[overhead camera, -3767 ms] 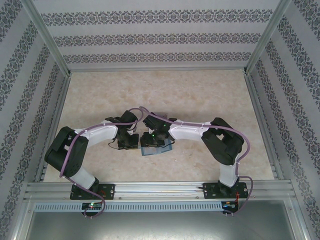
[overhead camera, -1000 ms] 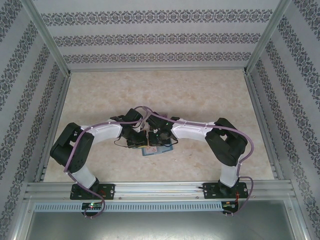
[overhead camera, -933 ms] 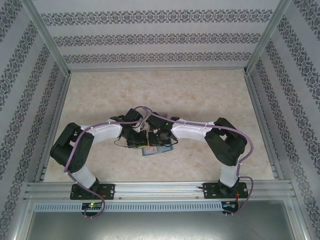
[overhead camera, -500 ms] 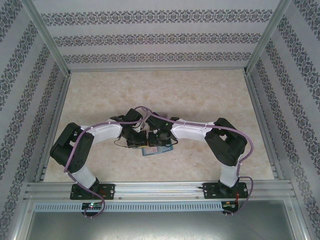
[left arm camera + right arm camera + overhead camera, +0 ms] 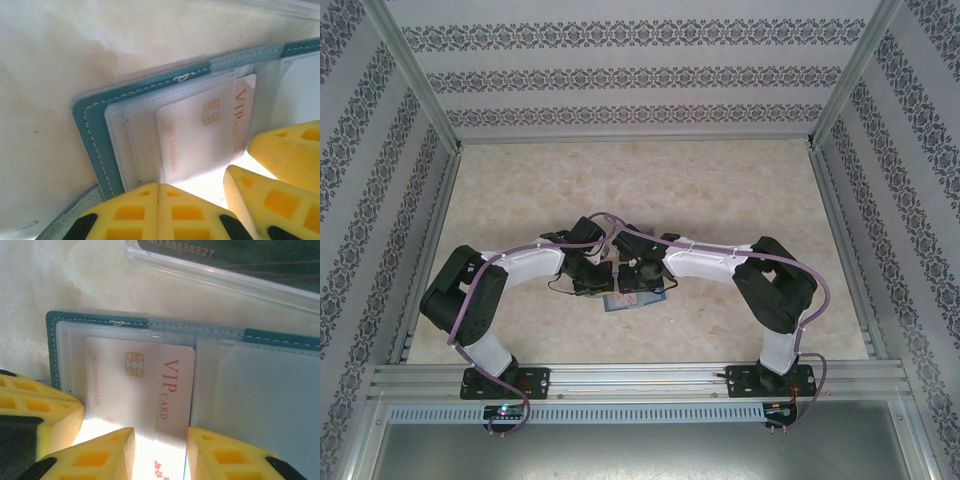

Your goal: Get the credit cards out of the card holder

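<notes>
Pale card [image 5: 140,390] in the card holder [image 5: 51,340]: red "VIP CARD" lettering, plus a faint red number beginning "NO 888" along its left edge, the last digits unclear. Dark card [image 5: 225,252] in the clear tray [image 5: 210,277]: pale "NO.88888827".

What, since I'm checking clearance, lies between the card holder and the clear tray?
A bare strip of table, seen in the right wrist view; the card holder and clear tray lie apart.

Teal-blue with white stitching on the card holder [image 5: 240,390], pale grey-blue inside. Pinkish-white credit card [image 5: 140,385], gold chip, red "VIP CARD" lettering. Dark card [image 5: 225,255] at upper right, pale digits. Yellow left pincer [image 5: 158,200] and right pincer [image 5: 160,437]. Cream, marbled desk [image 5: 650,190]. White walls [image 5: 640,70], grey floral bands.
</notes>
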Controlling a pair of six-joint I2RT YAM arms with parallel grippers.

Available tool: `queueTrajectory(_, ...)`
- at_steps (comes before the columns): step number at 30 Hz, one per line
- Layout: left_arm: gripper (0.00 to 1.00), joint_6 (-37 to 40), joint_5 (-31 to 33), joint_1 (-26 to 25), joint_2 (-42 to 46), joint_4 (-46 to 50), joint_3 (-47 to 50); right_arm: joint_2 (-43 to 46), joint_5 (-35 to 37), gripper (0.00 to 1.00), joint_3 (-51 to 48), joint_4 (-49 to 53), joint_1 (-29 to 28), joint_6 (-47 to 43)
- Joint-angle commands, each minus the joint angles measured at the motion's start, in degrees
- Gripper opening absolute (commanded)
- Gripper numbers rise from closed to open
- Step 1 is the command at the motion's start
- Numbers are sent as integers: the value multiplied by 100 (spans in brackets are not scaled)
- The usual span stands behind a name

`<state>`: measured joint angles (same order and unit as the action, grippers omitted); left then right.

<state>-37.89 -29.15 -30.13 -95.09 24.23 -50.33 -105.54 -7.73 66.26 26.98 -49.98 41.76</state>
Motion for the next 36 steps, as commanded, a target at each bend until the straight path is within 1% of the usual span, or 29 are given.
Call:
queueTrajectory(1, 1, 89, 184, -76, 148, 371, -140, 200, 213, 35, 37, 277, 67, -92)
queueTrajectory(8, 1, 62, 148, -134, 150, 434, -346, 59, 23, 34, 7, 107, 135, -93)
queueTrajectory(14, 1, 50, 76, -204, -72, 356, -431, -133, -113, 34, -30, -14, 164, -91)
queueTrajectory(18, 1, 75, 33, -213, -240, 277, -395, -112, -244, 32, -122, -181, 181, -48)
queueTrajectory(24, 1, 181, 195, -217, -479, 402, -382, 63, -493, 30, -310, -466, 238, 42)
queueTrajectory(29, 1, 246, 309, -214, -545, 462, -331, 280, -749, 28, -543, -838, 308, 178)
queueTrajectory(36, 1, 250, 313, -213, -594, 400, -231, 531, -1387, 26, -1053, -1758, 485, 525)
